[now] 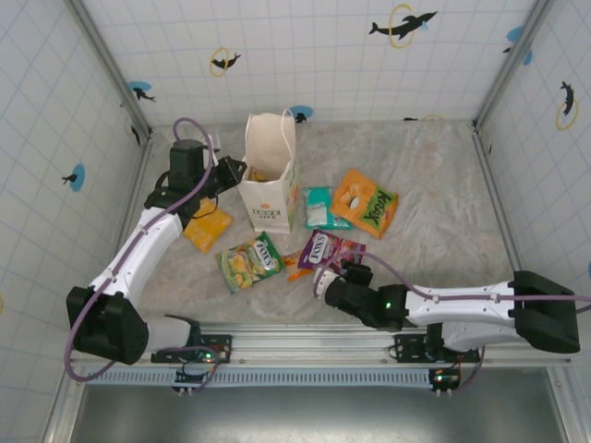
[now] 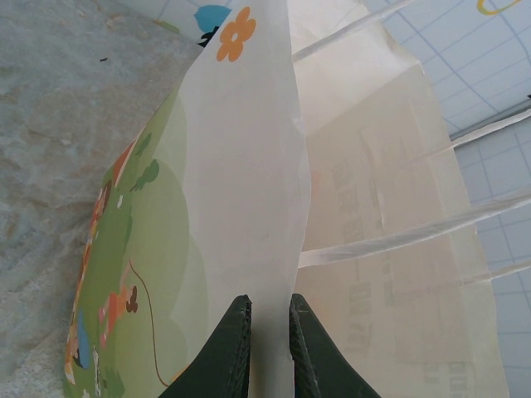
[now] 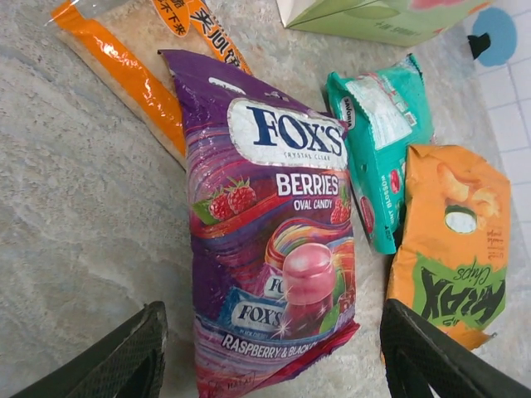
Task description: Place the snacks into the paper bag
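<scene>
Purple packet [image 3: 274, 249] lies just ahead of the spread right fingers [image 3: 124, 361].

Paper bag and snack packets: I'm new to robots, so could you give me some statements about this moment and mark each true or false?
1. The left pincer is shut on the paper bag's edge. True.
2. The paper bag lies flat on the table. False: it stands upright on the table, mouth open.
3. The right pincer is open above the purple packet. True.
4. The right pincer grips the teal packet. False: the teal packet lies free beside the orange packet.
5. The green packet is inside the bag. False: the green packet lies on the table in front of it.
</scene>
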